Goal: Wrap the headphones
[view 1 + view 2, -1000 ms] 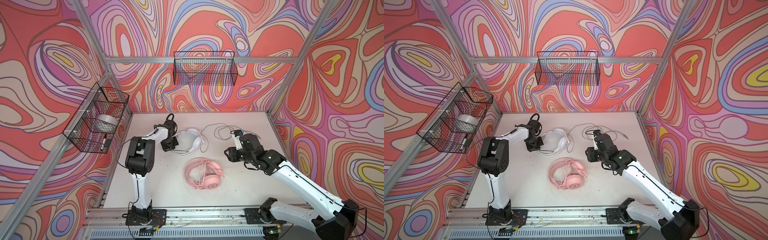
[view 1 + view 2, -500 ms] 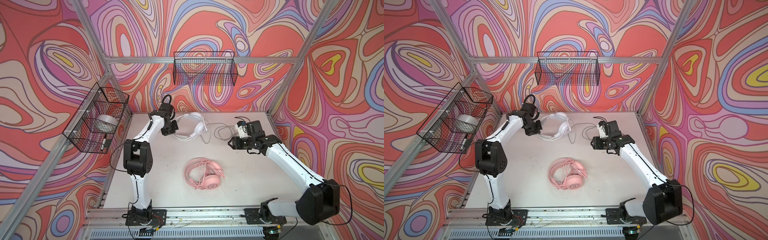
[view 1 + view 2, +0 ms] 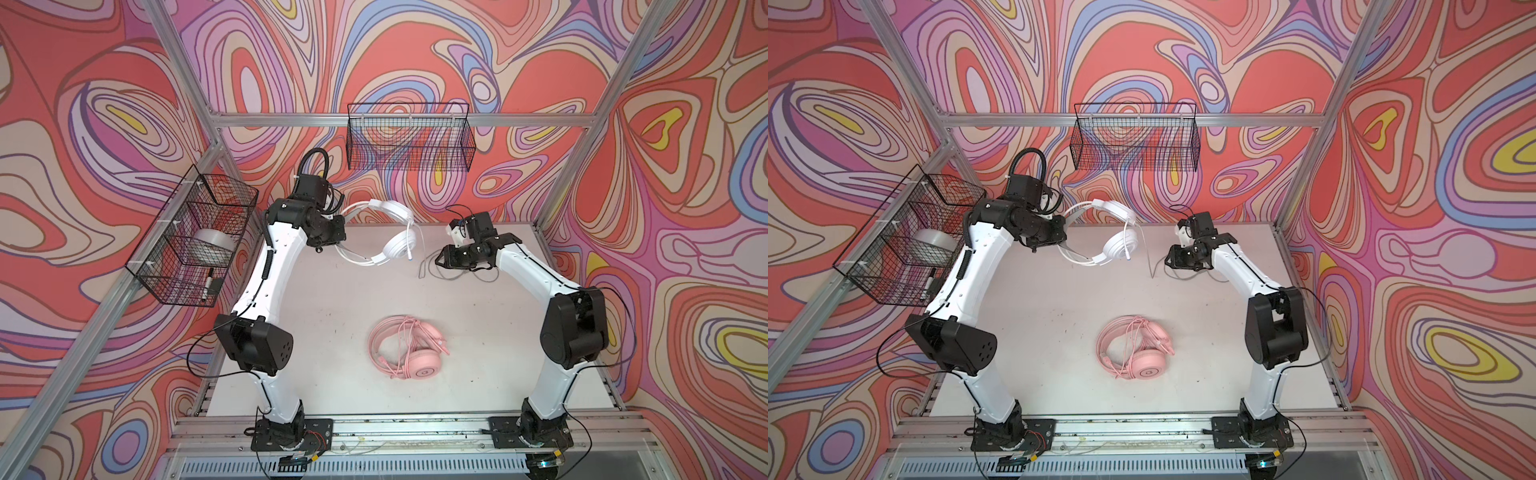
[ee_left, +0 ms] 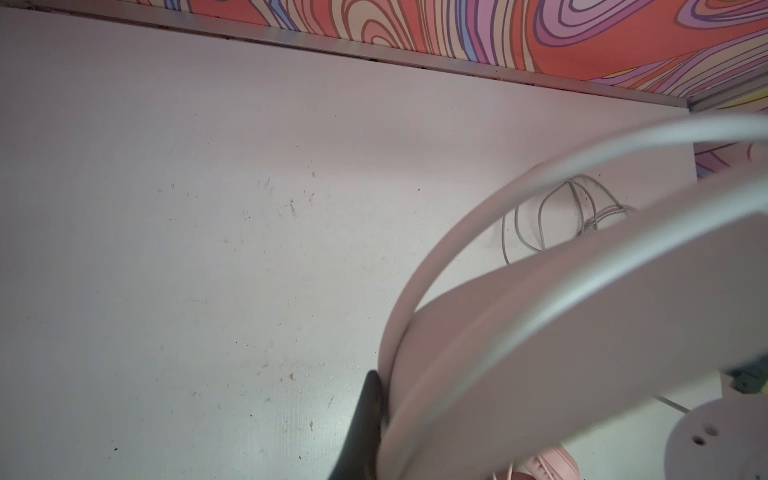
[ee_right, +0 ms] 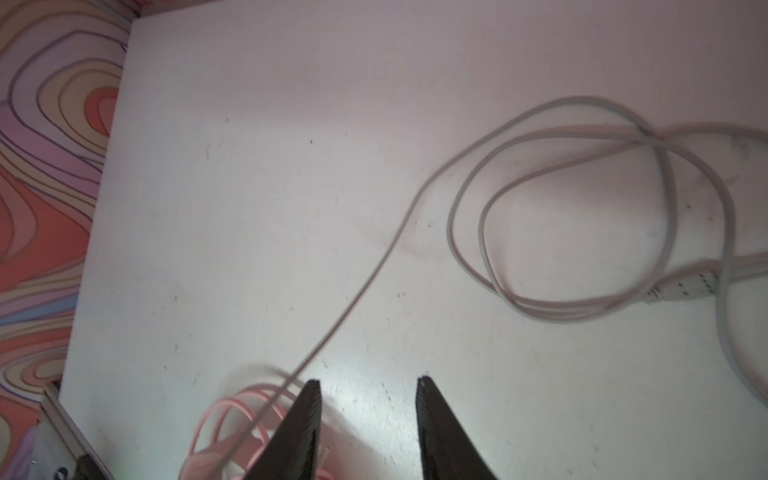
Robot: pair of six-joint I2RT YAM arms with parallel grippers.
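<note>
At the back of the table (image 3: 332,316), we see the left gripper (image 3: 338,244) clamped on the headband of the white headset (image 3: 400,248), holding it clear of the surface. The right gripper (image 5: 368,384) hovers open-jawed and empty over the loose grey-white cable (image 5: 374,270). The pink headset (image 3: 424,365) lies mid-table, its cable coiled around it.
</note>
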